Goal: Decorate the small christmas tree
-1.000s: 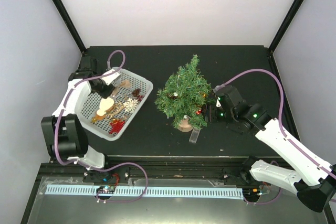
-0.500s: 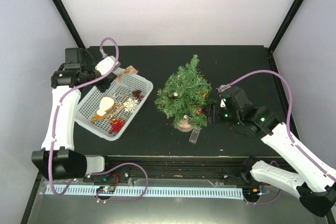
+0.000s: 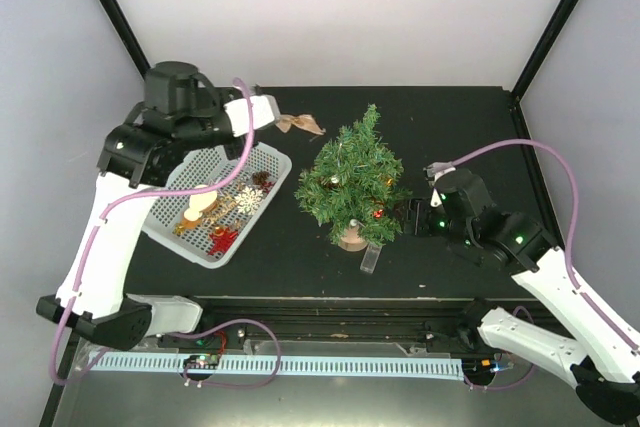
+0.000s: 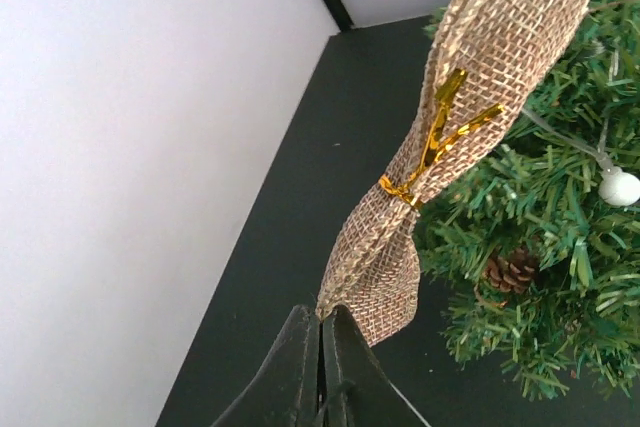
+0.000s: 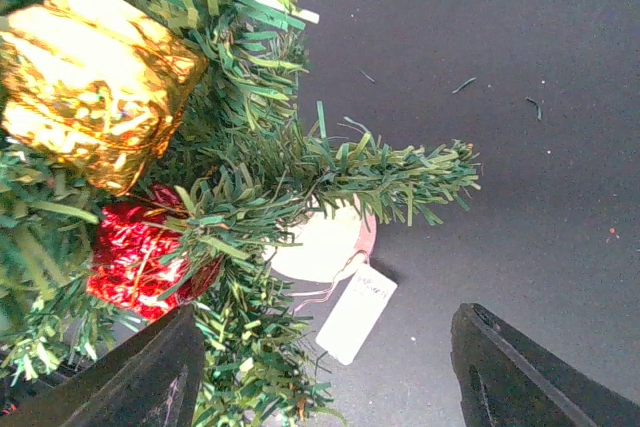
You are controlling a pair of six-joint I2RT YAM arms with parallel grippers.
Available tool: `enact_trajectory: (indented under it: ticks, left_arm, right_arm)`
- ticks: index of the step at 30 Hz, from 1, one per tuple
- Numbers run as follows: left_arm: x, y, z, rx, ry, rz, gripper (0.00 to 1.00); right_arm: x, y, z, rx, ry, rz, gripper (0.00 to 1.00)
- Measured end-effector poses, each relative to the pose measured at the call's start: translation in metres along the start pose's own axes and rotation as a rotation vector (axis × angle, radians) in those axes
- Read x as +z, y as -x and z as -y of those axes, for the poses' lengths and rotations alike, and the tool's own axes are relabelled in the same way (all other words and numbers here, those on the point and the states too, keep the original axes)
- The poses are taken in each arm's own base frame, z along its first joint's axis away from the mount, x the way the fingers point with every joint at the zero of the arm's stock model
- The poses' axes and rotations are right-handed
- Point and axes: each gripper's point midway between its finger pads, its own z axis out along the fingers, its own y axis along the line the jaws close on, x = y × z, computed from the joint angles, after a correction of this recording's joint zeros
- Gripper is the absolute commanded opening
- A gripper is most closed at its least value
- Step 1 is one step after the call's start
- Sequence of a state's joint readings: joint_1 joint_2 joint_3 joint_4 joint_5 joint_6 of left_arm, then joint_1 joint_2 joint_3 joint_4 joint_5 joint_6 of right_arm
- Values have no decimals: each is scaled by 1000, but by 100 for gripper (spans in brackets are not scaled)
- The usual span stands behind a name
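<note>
While white walls (image 3: 330, 17) enclose the black table (image 3: 300, 252), the left gripper (image 4: 322, 315) pinches a burlap bow (image 4: 375, 257) — the right gripper (image 5: 325, 315) gapes beside the tree (image 3: 350, 182).

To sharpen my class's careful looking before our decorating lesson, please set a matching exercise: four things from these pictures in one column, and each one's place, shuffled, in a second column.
Things
1. tan burlap bow with a gold wire tie
2. white plastic mesh basket
3. shiny gold foil cube ornament
4. white paper tag

Places
A. by the small green christmas tree, at its round wooden base
B. among the tree's bristly branches
C. pinched between the left arm's shut fingers
D. on the black table, left of the tree, holding ornaments

Pairs: 1-C, 2-D, 3-B, 4-A
</note>
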State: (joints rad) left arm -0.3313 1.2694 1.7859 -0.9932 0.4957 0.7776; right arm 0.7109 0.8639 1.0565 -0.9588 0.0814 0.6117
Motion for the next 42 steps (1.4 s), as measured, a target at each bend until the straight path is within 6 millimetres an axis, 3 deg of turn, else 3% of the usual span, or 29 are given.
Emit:
enact_trajectory:
  ticks: [7,12,21,35,42]
  left_arm:
    - [41,10,25,171,-79,-7,1]
    - [53,27,40,304,-87,16,2]
    - [77,35,69,471,-130,-15,1]
    - [83,38,81,590,-108,-65,1]
    - [90,25,88,626,-118,-114,1]
  right_arm:
    - [-12,4,0,12,20,44,69]
    - [-13,4,0,21,23,47,69]
    - [-10,-3,4,25,15,35,69]
    - [-13,-3,5,28,25,47,69]
    - [-12,-4,3,32,34,44,69]
